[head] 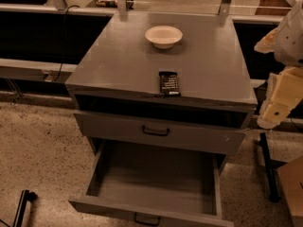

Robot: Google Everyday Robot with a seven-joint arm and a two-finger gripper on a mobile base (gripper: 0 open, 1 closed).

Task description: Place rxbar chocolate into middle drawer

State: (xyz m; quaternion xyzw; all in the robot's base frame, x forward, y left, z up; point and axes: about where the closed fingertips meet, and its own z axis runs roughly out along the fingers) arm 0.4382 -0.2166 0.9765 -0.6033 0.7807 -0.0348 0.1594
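Note:
The rxbar chocolate (pixel 169 83) is a small black-wrapped bar with pale text. It lies flat on the grey cabinet top (pixel 118 60), close to the front edge and a little right of centre. The middle drawer (pixel 156 178) is the lowest one. It is pulled out wide and its grey inside is bare, with its dark handle (pixel 146 219) at the bottom edge of the view. My gripper (pixel 277 108) hangs at the far right, beside the cabinet's right front corner. It is off to the right of the bar and holds nothing that shows.
A white bowl (pixel 163 36) stands on the back middle of the cabinet top. The grey drawer (pixel 156 132) above the open one is closed. A dark stand leg (pixel 267 167) and a brown box corner (pixel 293 188) are on the speckled floor at right. A black counter runs behind.

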